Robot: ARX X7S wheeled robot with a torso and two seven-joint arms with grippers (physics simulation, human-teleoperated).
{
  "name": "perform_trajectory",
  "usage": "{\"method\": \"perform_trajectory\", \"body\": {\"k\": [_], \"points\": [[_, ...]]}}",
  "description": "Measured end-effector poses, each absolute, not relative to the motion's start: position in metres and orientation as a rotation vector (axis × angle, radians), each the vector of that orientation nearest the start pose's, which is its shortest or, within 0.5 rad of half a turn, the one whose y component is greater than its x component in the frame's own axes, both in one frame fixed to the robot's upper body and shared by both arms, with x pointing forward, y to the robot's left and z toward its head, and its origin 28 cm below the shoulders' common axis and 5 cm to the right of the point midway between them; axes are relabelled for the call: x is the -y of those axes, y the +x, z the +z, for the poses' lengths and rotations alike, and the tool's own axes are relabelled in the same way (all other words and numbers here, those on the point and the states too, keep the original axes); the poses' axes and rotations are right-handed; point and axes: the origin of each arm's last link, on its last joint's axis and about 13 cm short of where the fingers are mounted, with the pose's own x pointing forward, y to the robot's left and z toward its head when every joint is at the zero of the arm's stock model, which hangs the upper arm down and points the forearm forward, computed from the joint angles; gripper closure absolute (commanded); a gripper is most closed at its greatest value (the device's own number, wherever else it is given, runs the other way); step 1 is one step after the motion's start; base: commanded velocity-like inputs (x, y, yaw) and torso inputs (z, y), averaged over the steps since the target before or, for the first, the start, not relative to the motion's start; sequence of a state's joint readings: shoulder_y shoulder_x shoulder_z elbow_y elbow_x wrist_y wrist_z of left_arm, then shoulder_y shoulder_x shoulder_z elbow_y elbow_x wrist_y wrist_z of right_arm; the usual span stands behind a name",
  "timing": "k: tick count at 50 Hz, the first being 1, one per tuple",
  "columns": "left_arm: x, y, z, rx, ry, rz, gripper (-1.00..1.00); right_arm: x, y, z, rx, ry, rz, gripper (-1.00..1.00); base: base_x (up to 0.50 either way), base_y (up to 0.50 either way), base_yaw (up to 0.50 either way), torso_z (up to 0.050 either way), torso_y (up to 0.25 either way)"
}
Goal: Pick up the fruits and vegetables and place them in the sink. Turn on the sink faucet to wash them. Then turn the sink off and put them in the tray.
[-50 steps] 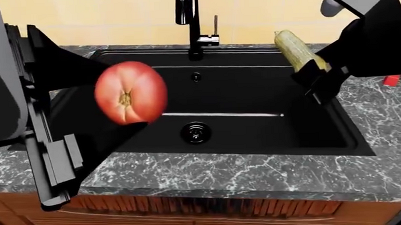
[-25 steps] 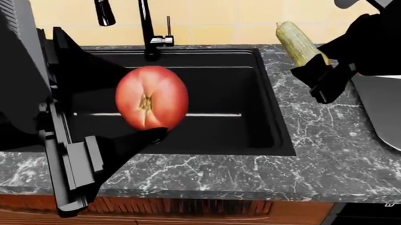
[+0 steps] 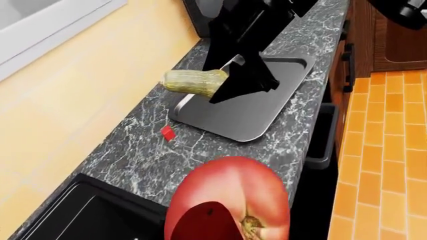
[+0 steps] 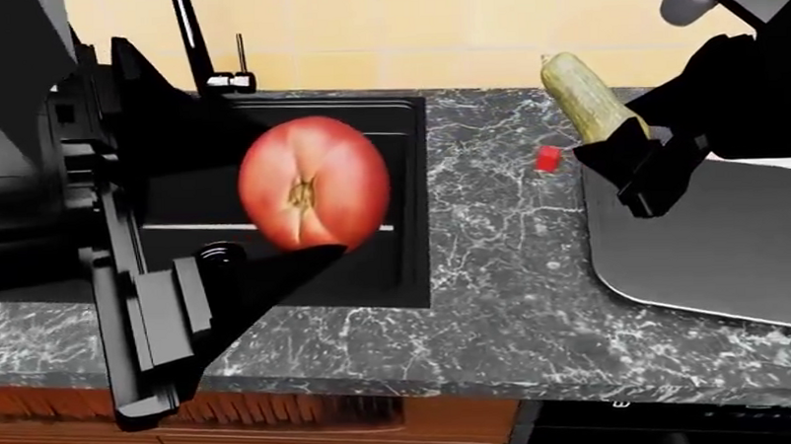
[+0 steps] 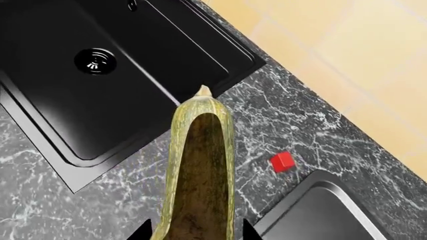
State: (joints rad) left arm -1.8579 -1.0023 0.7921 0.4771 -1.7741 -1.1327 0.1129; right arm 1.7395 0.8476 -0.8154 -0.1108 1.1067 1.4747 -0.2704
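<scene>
Matte black angular arms, the left end effector (image 4: 259, 276) blocky with wedge-shaped fingers.

left fingers (image 4: 321, 252) grip tomato (image 4: 312, 183) over sink (image 4: 408, 197) | right holds squash (image 4: 589, 97) above tray (image 4: 713, 260)

Red tomato (image 4: 312, 182) held above sink (image 4: 397, 182), striped squash (image 4: 588, 95) over tray (image 4: 712, 241)

Your head view looks forward and down at the counter: sink (image 4: 408, 197) at 10 o'clock, tray (image 4: 713, 260) at 3 o'clock. Your left wrist view looks along the counter, with the tomato (image 3: 230, 200) very close. Your right wrist view looks steeply down past the squash (image 5: 200, 170). All three share the small red block (image 4: 547, 158).
</scene>
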Motion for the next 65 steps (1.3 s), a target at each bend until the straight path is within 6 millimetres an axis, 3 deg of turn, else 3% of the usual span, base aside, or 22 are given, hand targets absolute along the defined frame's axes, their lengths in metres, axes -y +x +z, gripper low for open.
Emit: {"method": "perform_trajectory", "body": {"k": [52,65], "points": [[-0.2557,0.1863,0.3888,-0.086,0.531,-1.046,1.00,0.1982,0.2627,0.3718,-0.462,-0.528,0.567,1.00,0.03,-0.50,0.00,0.001,0.001],[-0.2558,0.1866,0.3875,-0.086,0.529,-1.049,1.00,0.1982,0.2643,0.3717,-0.452,-0.541,0.559,1.00,0.33,-0.03,0.00,0.000,0.002]]}}
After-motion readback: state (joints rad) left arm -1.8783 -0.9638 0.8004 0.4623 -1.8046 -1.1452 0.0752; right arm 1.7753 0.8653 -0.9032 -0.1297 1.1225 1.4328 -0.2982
